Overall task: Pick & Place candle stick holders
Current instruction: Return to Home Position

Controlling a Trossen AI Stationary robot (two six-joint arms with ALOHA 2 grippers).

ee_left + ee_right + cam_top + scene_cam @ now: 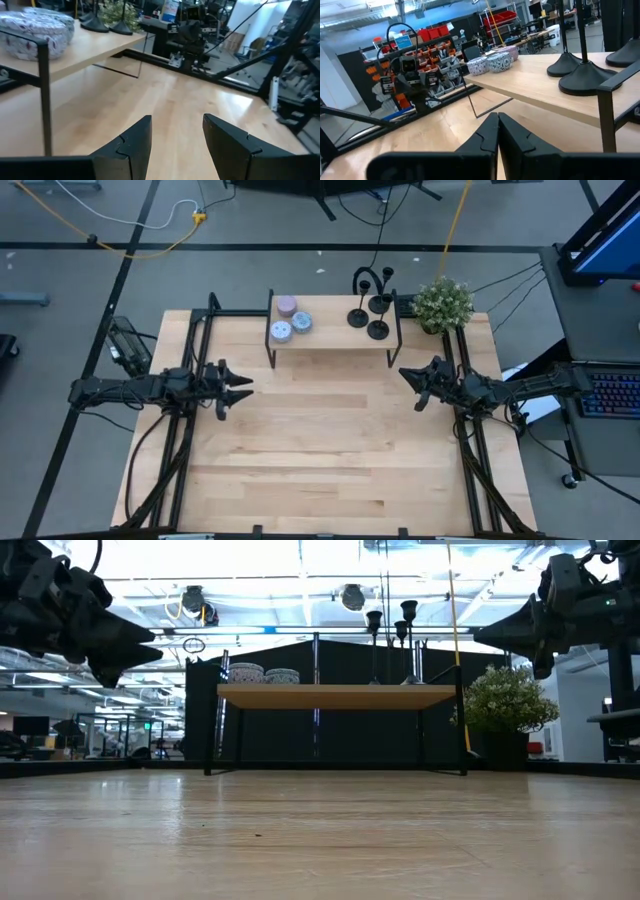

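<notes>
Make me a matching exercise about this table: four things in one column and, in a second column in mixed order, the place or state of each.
Things
1. candle stick holders
2. candle tins
3. left pincer
4. right pincer

Places or states
A. open, at the left side of the table
B. on the right half of the shelf
C. shut, at the table's right side
D. on the shelf's left half

Pairs: 1-B, 2-D, 3-A, 4-C
</notes>
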